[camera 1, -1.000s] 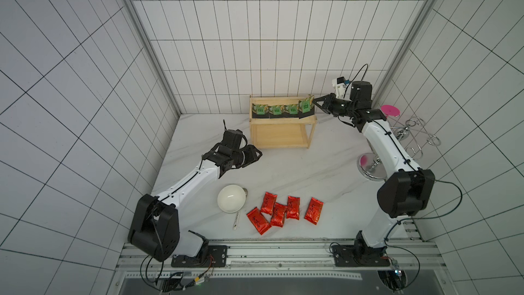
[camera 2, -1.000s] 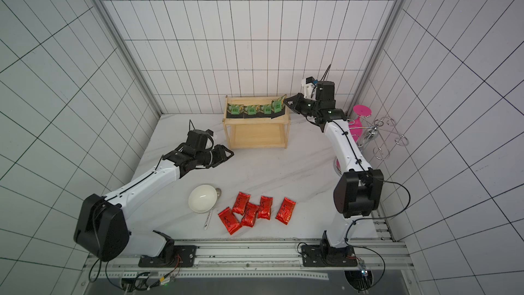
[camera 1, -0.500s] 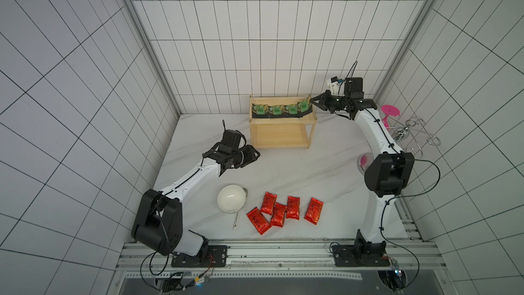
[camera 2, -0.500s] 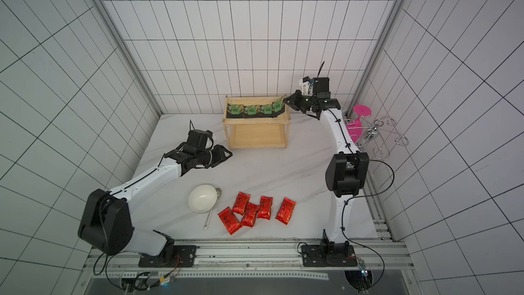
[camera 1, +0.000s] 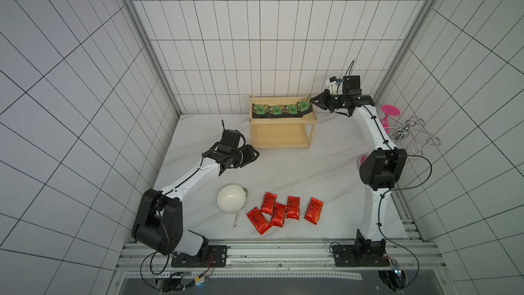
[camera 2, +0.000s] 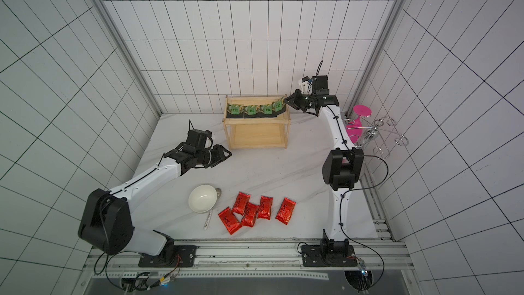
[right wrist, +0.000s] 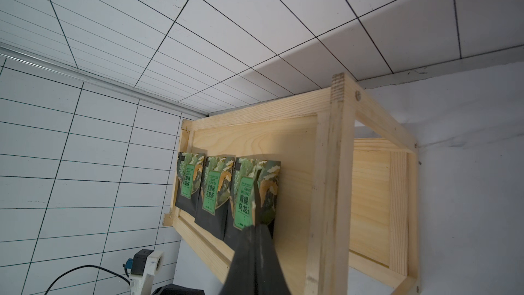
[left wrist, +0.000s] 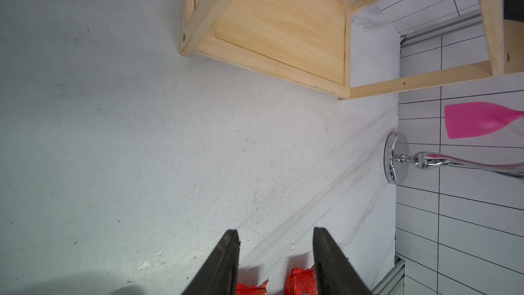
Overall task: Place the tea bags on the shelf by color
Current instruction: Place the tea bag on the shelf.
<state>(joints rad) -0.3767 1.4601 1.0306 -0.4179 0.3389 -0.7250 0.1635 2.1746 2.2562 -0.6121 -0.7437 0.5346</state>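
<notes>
At the table's left, our left gripper (camera 1: 255,155) hovers half open, empty. Five red pouches (camera 1: 278,214) lie on the table. Three black sachets (camera 1: 276,110) sit on the shelf's (camera 1: 282,121) top board. Our right gripper (camera 1: 313,100) pinches the fourth sachet (camera 1: 304,106), which is tilted at the right end. Released like this, it may slip over the rim.

The shelf (camera 1: 279,136) stands at the back of the tabletop (camera 1: 297,171), against the rear wall. Four tea sachets (camera 1: 275,110) sit in a row on its top tier. The rightmost sachet (camera 1: 303,105) is at the tier's right end, pinched by the right end effector (camera 1: 313,100). Five tea pouches (camera 1: 293,208) lie clustered near the front edge, just right of a bowl (camera 1: 231,202), with a spoon (camera 1: 236,220) between them. The wire stand (camera 1: 400,134) is right of the shelf. The left end effector (camera 1: 257,155) hangs before the shelf's left front corner.
</notes>
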